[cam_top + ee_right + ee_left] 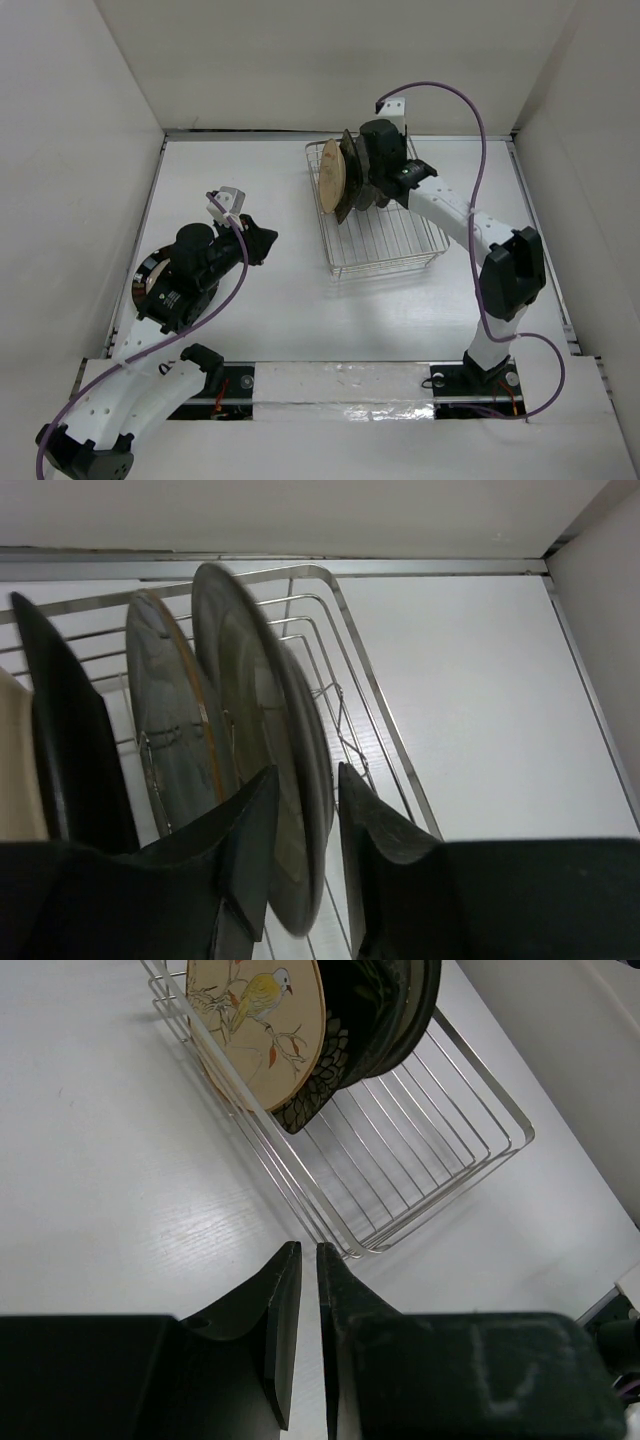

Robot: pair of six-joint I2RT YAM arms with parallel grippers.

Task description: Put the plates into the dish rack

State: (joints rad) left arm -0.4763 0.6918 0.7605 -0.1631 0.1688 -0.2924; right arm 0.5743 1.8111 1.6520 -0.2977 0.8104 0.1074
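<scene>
The right fingers [385, 880] are opening around a dark plate [250, 680] standing in the dish rack [390, 235].
The left fingers [280, 1330] are clenched, empty, over the left counter [300, 320].

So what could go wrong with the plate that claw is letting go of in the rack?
The right claw is opening around the edge of a dark plate standing in the dish rack. If the plate doesn't sit between prongs, it might tip over. The next plate stands very close, so the two could knock together. Pulling the claw out crooked might also drag the plate along.
</scene>
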